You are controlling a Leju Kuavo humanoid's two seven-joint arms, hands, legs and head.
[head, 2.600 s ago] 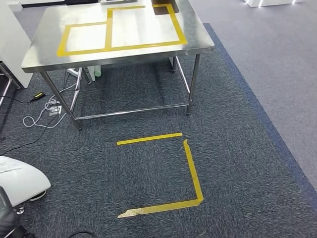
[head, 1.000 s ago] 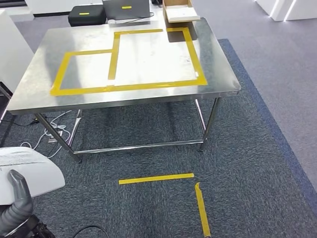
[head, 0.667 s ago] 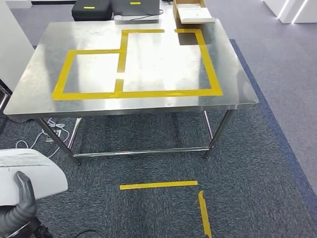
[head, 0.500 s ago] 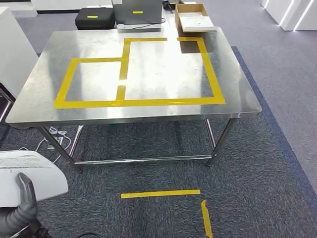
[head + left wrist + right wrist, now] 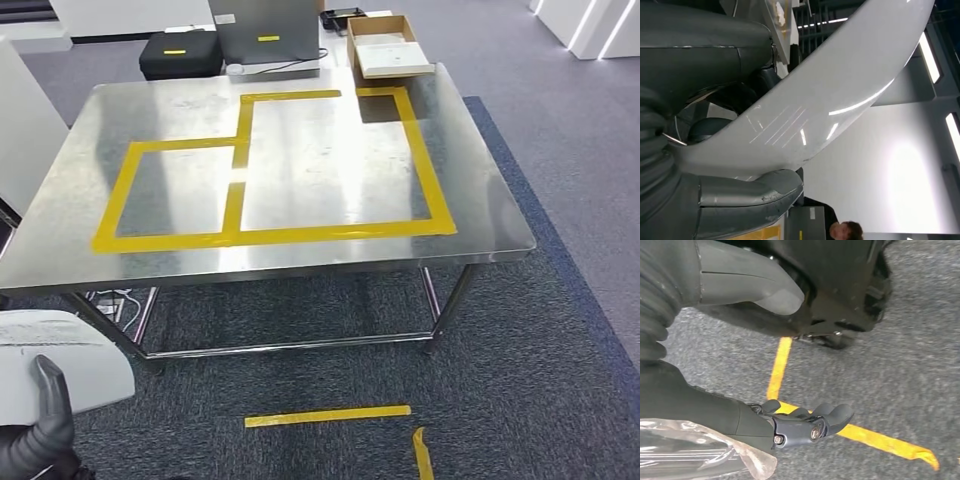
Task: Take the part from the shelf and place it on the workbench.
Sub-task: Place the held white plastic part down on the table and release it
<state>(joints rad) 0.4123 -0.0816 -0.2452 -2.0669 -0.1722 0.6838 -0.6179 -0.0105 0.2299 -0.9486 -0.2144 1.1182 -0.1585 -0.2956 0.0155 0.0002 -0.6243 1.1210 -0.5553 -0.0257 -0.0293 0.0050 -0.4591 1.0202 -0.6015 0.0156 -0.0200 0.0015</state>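
In the left robot hand (image 5: 34,435), white part (image 5: 68,360), near workbench (image 5: 483,215).

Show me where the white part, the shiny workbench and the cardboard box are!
white part (image 5: 72,362), head view, on its curved top face.
workbench (image 5: 483,200), head view, bare steel outside the yellow tape.
cardboard box (image 5: 353,38), head view, on its brown side wall.

The workbench (image 5: 483,200) fills the upper frame; a box (image 5: 386,45) sits at its far right corner. The part (image 5: 64,365) lies at the lower left.
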